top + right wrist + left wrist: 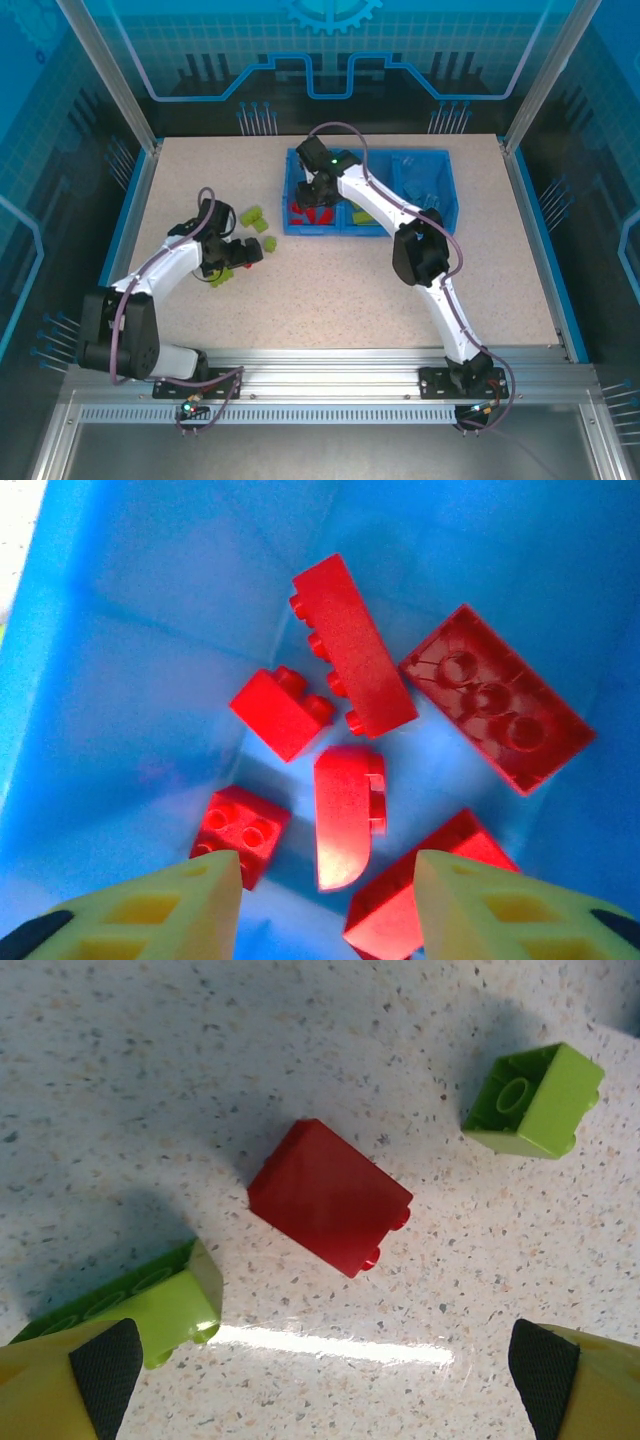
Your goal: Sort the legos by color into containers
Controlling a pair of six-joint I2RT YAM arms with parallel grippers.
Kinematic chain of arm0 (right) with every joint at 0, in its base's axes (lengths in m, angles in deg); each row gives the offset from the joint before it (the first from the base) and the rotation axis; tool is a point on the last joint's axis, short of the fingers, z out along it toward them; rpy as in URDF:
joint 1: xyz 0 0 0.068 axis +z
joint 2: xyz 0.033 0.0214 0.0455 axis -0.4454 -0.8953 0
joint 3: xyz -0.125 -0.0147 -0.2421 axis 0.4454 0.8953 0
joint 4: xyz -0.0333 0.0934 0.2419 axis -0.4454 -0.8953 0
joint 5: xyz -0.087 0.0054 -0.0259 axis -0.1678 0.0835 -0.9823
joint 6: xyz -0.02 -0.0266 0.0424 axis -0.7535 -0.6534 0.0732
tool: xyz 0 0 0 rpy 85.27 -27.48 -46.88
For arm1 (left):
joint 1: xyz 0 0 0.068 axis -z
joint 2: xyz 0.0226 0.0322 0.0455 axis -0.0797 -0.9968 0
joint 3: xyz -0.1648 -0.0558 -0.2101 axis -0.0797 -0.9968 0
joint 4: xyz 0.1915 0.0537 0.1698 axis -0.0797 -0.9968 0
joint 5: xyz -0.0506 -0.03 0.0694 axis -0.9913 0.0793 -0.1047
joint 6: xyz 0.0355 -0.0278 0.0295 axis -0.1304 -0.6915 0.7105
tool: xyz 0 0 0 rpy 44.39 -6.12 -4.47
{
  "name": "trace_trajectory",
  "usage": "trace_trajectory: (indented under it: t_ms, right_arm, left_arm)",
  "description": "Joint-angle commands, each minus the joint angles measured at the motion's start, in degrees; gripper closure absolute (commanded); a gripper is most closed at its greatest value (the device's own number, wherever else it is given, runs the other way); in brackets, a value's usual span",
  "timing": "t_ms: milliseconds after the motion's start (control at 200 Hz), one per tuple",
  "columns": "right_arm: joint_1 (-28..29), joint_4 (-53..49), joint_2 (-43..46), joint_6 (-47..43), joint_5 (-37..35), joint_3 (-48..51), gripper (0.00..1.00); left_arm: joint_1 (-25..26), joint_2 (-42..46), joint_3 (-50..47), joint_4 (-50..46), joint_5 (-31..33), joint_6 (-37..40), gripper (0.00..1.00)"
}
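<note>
A red lego lies on its side on the speckled table, ahead of my left gripper, which is wide open around nothing. Yellow-green legos flank it. From above, the left gripper hovers among green legos. My right gripper hangs open over the blue tray's left compartment. Several red legos lie there, and a curved one rests loose just beyond the fingers.
The blue tray stands at the back centre; its middle compartment holds green legos and its right one blue legos. The right arm reaches across the table's middle to the tray. Blue walls edge the table.
</note>
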Motion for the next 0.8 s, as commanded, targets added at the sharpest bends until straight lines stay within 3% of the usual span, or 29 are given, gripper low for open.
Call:
trace_trajectory:
  t_ms: [0, 185, 570, 795]
  right_arm:
    - [-0.91, -5.69, -0.41, 1.85, 0.11, -1.73, 0.41]
    - [-1.01, -1.97, 4.14, 1.99, 2.18, 3.46, 0.25]
    - [-1.09, 1.9, 10.45, 3.14, 5.06, 8.86, 0.22]
    - [-1.58, 4.16, 13.3, 4.52, 7.37, 10.14, 0.21]
  left_arm:
    - [0.51, -1.86, 2.8, -2.04, 2.79, 3.73, 0.01]
    - [0.51, -1.19, 4.06, -4.19, 5.13, 3.06, 0.01]
    - [0.51, 1.02, 3.28, -8.14, 8.28, 3.94, 0.02]
    - [0.5, -1.42, 2.63, -9.23, 10.25, 6.81, 0.1]
